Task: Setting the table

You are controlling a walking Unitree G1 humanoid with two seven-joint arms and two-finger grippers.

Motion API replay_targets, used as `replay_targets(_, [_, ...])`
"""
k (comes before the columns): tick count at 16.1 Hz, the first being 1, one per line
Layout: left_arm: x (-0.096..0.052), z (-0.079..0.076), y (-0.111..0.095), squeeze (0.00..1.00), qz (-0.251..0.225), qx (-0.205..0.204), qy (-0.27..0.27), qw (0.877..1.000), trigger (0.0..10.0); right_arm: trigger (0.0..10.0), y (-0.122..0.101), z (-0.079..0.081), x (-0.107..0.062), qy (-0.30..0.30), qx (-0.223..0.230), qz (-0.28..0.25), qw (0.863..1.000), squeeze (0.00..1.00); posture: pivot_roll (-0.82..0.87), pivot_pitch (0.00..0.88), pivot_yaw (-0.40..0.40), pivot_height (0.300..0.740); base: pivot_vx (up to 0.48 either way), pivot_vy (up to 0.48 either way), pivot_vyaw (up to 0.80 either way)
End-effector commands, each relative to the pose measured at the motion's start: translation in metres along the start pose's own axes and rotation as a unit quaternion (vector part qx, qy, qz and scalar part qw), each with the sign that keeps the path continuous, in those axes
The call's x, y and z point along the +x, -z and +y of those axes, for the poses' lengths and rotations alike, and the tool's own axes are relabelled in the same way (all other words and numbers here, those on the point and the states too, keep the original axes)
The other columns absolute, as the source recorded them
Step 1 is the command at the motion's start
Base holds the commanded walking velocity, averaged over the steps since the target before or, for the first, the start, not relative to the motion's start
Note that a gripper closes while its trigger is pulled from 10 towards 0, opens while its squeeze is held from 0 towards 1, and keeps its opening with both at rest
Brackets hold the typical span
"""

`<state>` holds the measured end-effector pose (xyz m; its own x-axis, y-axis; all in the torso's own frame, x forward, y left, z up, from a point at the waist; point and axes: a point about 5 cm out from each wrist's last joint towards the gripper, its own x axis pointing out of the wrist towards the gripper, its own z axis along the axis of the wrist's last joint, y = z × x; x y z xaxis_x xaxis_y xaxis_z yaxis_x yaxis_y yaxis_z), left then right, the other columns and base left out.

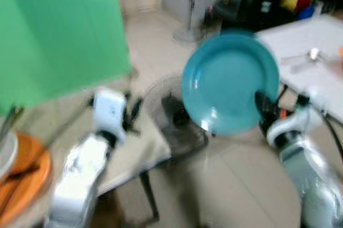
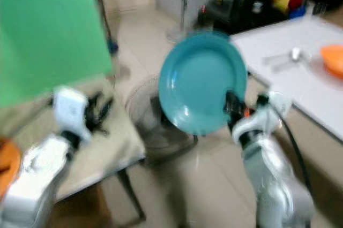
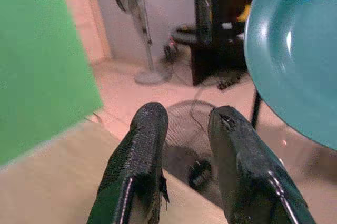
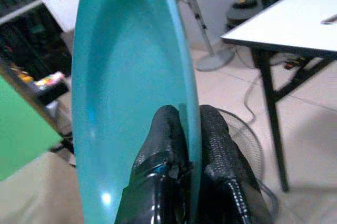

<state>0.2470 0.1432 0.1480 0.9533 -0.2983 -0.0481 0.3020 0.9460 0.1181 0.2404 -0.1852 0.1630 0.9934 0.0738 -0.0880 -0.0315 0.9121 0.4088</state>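
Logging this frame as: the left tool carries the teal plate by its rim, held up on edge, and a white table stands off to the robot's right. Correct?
Not quite: the right tool pinches the teal plate by its rim, as the right wrist view shows. The rest holds, including the white table.

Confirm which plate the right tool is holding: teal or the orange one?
The teal plate. The right tool pinches its rim, holding it nearly upright in the air. One orange plate sits on the beige table, an orange bowl on the white table.
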Motion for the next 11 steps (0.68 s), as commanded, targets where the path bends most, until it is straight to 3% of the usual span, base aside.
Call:
replay_targets(1, [0.0,0.007,-0.008,0.0,-0.013,0.018,-0.02,1.0,10.0,10.0,-0.009,0.012,0.001,-0.021,-0.014,-0.027,0.999,0.0,0.14,0.0,0.001,0.727,0.0,0.0,-0.76])
replay_targets(8, [-0.001,0.011,-0.006,0.0,-0.012,0.007,-0.024,1.0,10.0,10.0,-0.002,0.022,0.001,-0.022,-0.039,-0.024,0.999,0.0,0.13,0.0,0.009,0.727,0.0,0.0,-0.76])
replay_targets(11, [-0.001,0.014,-0.005,0.0,-0.01,0.002,-0.028,1.0,10.0,10.0,-0.001,0.026,0.003,-0.032,-0.045,-0.022,0.998,0.0,0.13,0.0,0.007,0.727,0.169,0.0,0.0])
